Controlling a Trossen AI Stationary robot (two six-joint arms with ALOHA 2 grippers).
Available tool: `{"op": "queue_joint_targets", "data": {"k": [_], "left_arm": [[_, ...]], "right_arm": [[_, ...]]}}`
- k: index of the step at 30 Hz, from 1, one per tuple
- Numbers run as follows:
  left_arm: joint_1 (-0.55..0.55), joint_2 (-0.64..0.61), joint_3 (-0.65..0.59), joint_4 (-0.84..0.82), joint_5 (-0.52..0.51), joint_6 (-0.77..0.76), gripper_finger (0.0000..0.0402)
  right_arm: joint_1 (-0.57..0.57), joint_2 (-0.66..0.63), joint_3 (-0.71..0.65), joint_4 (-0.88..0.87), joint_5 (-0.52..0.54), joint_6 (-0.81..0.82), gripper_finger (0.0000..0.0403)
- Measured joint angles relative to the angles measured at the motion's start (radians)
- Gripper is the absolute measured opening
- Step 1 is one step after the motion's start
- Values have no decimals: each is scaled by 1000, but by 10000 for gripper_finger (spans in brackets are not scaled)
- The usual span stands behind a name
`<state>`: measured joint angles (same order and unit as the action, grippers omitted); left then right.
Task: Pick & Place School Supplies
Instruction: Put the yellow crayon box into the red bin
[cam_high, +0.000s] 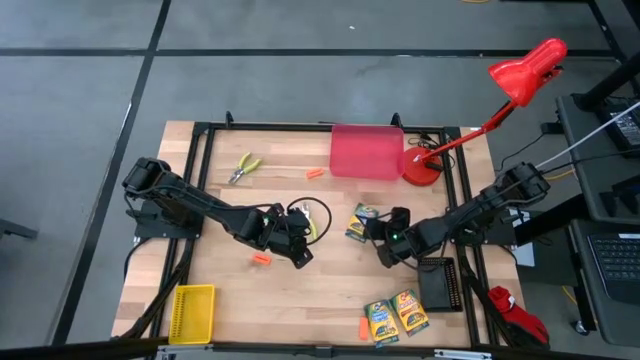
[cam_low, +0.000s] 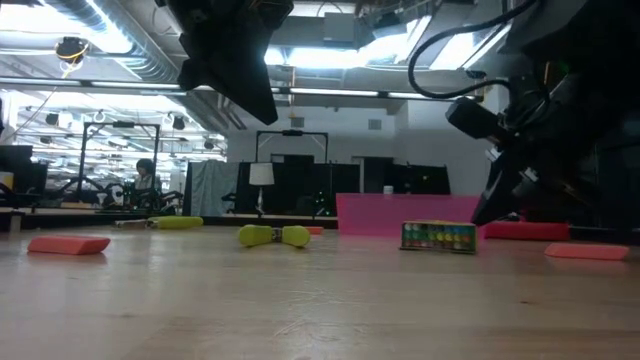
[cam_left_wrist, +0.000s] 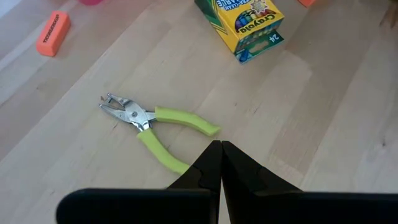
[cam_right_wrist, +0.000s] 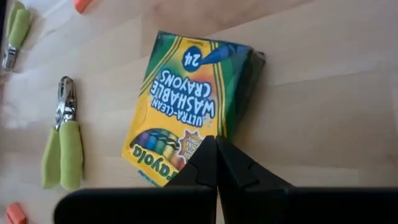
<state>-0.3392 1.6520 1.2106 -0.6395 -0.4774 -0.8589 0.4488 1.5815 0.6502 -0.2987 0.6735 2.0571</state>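
One pair of pliers with yellow-green handles (cam_left_wrist: 155, 127) lies flat on the wood near the table's middle (cam_high: 312, 226). My left gripper (cam_left_wrist: 219, 147) is shut and hovers just short of it, raised clear of the table (cam_low: 245, 85). A green-and-yellow crayon box (cam_right_wrist: 193, 102) lies flat (cam_high: 362, 222). My right gripper (cam_right_wrist: 216, 143) is shut above the box's near edge, and the low view shows it off the table (cam_low: 495, 205). Two more crayon boxes (cam_high: 396, 316) lie by the near edge. A second pair of pliers (cam_high: 243, 168) lies far left. Orange sticks (cam_high: 261, 259) (cam_high: 315, 174) are scattered.
A translucent red bin (cam_high: 367, 152) stands at the far edge, next to the base of a red desk lamp (cam_high: 420, 170). A yellow bin (cam_high: 192, 312) sits at the near left corner and a black bin (cam_high: 438, 283) near right. Bare wood lies between the two arms.
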Motion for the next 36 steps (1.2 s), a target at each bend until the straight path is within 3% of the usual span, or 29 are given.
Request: {"op": "queue_joint_targets", "data": {"k": [27, 36], "left_arm": [[8, 0, 0, 3, 8, 8, 3], [8, 0, 0, 3, 1, 8, 3]], "right_arm": [[23, 27, 0, -48, -69, 12, 0], [93, 26, 0, -143, -70, 147, 0]]}}
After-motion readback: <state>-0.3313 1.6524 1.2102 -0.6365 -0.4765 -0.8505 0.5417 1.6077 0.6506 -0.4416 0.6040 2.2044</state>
